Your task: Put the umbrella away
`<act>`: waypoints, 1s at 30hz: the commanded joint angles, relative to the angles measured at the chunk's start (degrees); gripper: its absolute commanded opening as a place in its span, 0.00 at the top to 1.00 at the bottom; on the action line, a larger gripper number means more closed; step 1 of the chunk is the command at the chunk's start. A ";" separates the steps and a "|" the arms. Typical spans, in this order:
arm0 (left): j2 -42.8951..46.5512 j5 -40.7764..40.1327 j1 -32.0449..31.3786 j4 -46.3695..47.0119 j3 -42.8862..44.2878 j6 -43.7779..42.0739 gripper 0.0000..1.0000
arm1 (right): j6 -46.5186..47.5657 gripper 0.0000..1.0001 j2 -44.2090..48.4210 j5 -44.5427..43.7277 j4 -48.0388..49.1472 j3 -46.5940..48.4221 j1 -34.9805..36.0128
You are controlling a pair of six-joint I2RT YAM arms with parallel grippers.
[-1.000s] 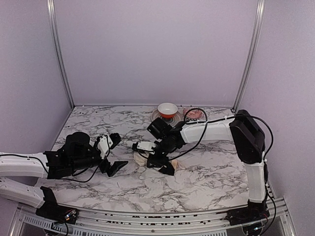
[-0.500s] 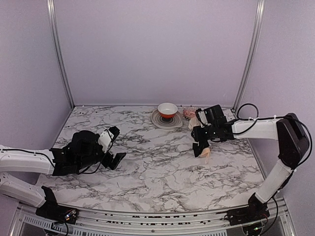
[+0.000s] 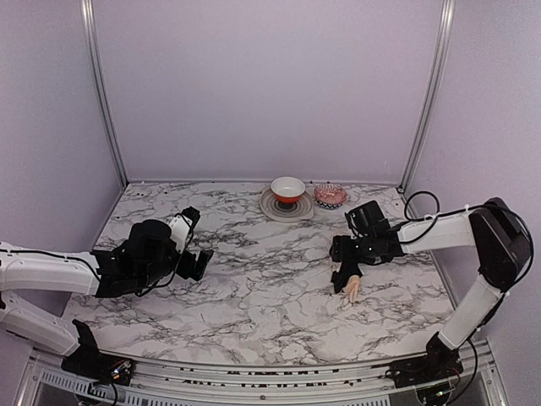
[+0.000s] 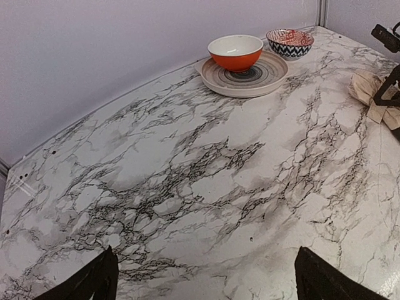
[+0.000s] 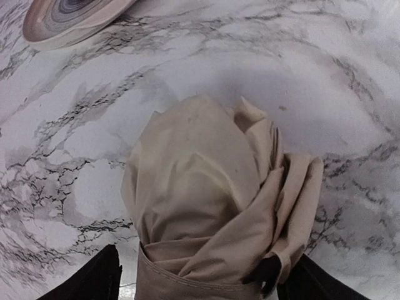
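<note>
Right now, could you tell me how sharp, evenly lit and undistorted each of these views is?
Top external: soft, even light, no glare, the umbrella small and slightly soft. Left wrist: sharp, though the wide lens bows the far edge of the table. Right wrist: the umbrella close and in focus, a soft shadow beside it.

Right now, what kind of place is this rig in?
Likely a lab test cell, not a home: plain lilac walls on aluminium posts, a marble-look table, and two robot arms bolted at its near edge.
</note>
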State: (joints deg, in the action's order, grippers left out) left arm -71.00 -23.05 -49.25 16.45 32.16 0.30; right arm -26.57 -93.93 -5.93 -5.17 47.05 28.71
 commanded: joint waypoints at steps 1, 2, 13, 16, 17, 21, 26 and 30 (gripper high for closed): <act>0.26 -0.74 0.39 0.52 1.18 -0.06 0.01 | 2.48 0.02 0.80 -0.94 -1.11 5.26 0.30; 0.52 -0.83 0.39 0.45 1.01 -0.16 0.01 | 3.74 0.01 1.36 -1.03 -1.80 6.12 0.25; 2.85 -4.28 7.26 0.56 -0.58 2.93 0.01 | 16.84 0.00 21.46 -5.39 5.63 2.08 -8.59; 3.22 -6.33 13.94 0.82 -1.18 4.09 0.01 | 15.52 0.00 27.68 -7.24 12.57 -5.07 -14.44; 3.58 -7.30 16.19 1.00 -1.56 4.74 0.01 | 14.99 0.00 29.34 -8.42 14.74 -7.65 -16.11; 6.01 -8.81 25.63 4.76 -4.84 8.13 0.01 | 13.84 0.00 33.81 -13.36 24.21 -17.78 -19.96; 7.43 -14.53 30.42 14.56 -10.80 6.71 0.01 | 7.26 0.00 31.31 -26.58 36.46 -25.72 -20.01; 6.93 -16.30 31.21 18.72 -12.12 4.54 0.01 | 5.79 0.00 28.68 -28.90 36.61 -25.94 -20.00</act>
